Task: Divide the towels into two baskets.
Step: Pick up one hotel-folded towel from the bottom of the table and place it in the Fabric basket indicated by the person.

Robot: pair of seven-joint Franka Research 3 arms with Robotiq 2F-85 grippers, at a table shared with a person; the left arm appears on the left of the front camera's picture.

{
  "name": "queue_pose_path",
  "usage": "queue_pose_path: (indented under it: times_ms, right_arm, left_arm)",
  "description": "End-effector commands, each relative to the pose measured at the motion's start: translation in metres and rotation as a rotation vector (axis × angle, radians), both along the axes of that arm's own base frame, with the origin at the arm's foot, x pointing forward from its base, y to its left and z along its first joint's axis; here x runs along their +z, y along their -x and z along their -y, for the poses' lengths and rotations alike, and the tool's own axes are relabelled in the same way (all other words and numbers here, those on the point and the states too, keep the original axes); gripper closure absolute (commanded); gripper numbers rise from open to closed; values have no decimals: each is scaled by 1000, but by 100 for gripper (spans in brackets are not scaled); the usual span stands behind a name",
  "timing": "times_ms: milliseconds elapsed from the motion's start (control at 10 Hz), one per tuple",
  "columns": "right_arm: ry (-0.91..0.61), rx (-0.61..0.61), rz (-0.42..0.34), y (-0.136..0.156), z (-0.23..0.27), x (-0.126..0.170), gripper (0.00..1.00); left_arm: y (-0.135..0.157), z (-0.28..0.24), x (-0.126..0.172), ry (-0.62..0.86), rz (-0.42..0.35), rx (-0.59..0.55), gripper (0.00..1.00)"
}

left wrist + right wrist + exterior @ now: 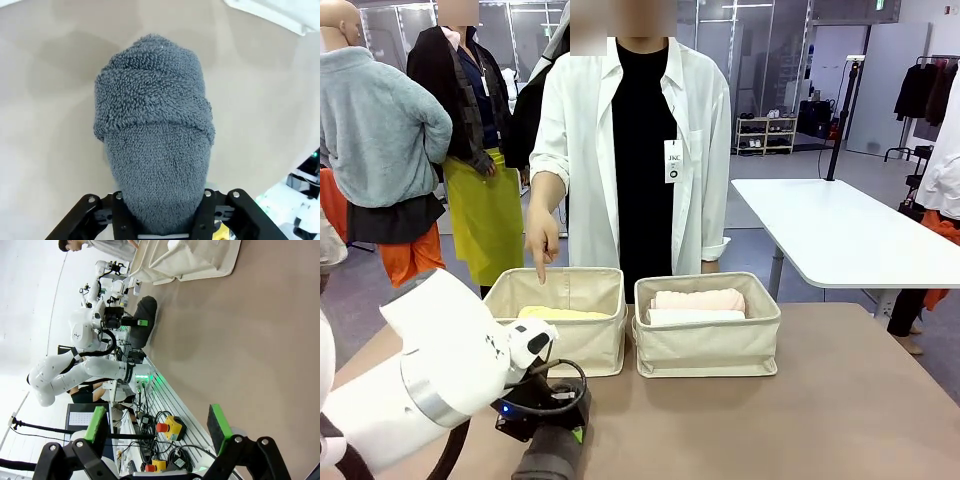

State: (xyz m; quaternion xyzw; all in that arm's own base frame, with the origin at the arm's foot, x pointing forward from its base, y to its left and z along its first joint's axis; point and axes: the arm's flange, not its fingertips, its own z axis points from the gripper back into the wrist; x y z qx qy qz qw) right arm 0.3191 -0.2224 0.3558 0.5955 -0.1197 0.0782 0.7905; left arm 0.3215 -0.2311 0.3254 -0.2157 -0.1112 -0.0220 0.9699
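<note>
Towels first: the dark grey towel (155,155) is clamped in the left gripper (552,445) down at the near edge of the table (840,400), the roll squeezed between its fingers and sticking out past them in the left wrist view. From the right wrist camera you can see that same grey roll (142,322) lying on the tabletop with the left gripper (131,320) pinching it.

The pale yellow towel (560,313) sits in the left basket (560,335). The pale pink towel (700,299) and the white towel (695,317) are both in the right basket (707,340), pink one behind the white. The two baskets stand just beside each other.

The person's hand (542,240) points a finger down over the left basket's back rim.

The right gripper (157,427) is wide open with nothing between its green pads (218,422), hanging over bare table.
</note>
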Motion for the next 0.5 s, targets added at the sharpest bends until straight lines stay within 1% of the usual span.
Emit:
queue_pose_path:
  times_ms: [0,100,200,300,400]
  right_arm:
    - [-8,-2,23,5,-2,2,0]
    - [-8,-2,23,5,-2,2,0]
    - [-8,-2,23,5,-2,2,0]
    - [-8,-2,23,5,-2,2,0]
    - [-8,-2,23,5,-2,2,0]
  left_arm:
    - [94,-83,34,-28,-10,-101,100]
    - [94,-91,58,-22,7,-198,100]
    - [92,-99,82,21,47,-285,100]
    - [87,-107,107,50,123,-354,100]
    - [82,-114,122,41,182,-481,100]
